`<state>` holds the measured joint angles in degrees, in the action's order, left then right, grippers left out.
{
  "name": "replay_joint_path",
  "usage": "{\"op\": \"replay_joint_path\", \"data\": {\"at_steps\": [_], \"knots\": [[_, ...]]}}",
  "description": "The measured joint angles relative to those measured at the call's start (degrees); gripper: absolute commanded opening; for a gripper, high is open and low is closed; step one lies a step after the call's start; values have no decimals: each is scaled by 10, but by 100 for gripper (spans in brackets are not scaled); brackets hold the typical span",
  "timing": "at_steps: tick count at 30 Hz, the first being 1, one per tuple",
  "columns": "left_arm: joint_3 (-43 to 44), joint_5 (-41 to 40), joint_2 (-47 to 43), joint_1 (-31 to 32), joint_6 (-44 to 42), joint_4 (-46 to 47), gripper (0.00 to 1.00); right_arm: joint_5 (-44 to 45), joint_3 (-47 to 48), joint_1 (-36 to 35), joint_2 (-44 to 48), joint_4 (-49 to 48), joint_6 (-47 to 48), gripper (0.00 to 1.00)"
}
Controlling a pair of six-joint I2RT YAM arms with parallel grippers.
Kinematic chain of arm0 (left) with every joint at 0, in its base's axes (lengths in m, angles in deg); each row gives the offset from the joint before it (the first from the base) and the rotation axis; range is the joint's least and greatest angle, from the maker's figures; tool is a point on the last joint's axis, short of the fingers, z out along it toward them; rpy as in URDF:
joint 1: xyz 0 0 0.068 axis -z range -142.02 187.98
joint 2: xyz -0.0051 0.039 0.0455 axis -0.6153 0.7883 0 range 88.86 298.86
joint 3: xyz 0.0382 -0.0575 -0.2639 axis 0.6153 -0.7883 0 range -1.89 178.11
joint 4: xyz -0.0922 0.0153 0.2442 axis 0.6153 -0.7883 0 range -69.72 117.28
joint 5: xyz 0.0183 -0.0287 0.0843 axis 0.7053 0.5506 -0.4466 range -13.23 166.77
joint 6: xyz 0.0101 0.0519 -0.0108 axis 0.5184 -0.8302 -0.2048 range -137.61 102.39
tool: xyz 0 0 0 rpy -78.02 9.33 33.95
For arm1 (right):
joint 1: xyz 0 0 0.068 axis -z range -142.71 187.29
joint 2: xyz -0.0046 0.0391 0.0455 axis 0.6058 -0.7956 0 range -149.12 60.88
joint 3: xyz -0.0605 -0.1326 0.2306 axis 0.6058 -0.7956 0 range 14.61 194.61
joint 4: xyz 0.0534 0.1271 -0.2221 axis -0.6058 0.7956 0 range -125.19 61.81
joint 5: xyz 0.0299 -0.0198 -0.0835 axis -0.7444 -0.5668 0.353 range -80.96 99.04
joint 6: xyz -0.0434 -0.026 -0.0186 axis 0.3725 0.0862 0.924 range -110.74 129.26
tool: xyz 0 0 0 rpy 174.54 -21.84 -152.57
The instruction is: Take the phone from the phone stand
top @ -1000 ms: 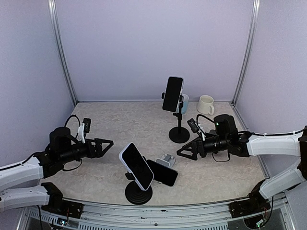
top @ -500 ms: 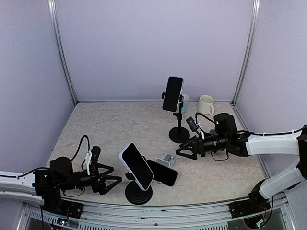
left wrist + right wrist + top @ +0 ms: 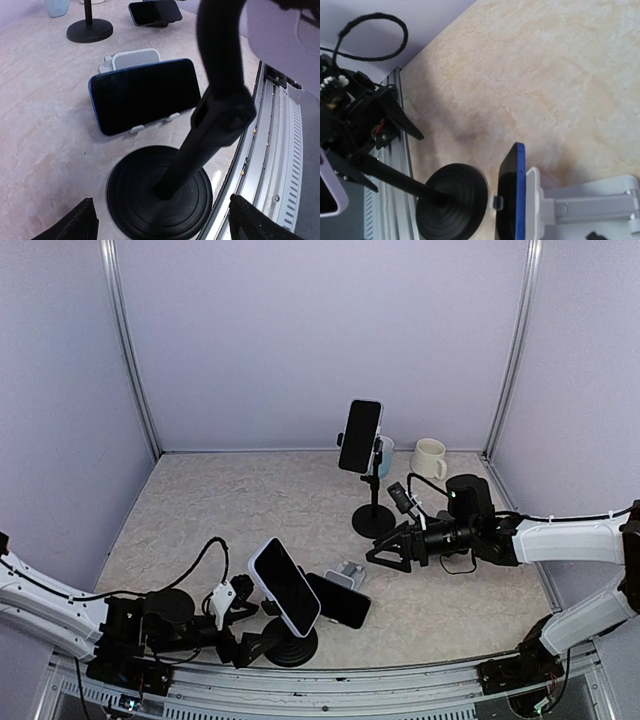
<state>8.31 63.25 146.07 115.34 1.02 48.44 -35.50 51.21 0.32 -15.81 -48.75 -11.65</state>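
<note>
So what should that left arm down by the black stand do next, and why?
Probably close the left gripper on the stem of the black stand. Its open fingers sit either side of that stem, above the round base, and the phone is still mounted on top. Gripping the stand should steady it while the open right gripper comes for the phone.

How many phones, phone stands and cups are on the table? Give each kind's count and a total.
Phones: 4 (back phone, front phone, low phone, right phone)
Phone stands: 4 (back black stand, front black stand, white stand, low right stand)
Cups: 2 (cream mug, blue cup)
Total: 10
</note>
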Motion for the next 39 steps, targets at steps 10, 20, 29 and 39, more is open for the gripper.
{"op": "replay_joint_path", "data": {"at_steps": [10, 20, 29, 39], "knots": [[27, -3, 81, 2, -62, 114, 79, 4, 0, 0, 2, -1, -8, 92], [35, -57, 123, 3, -89, 176, 58, 1, 0, 0, 2, -1, -12, 92], [30, -84, 122, 5, -110, 200, 35, -2, 0, 0, 2, -3, -12, 92], [0, -108, 82, -11, -113, 206, 18, -3, 0, 0, 2, -9, -12, 92]]}}
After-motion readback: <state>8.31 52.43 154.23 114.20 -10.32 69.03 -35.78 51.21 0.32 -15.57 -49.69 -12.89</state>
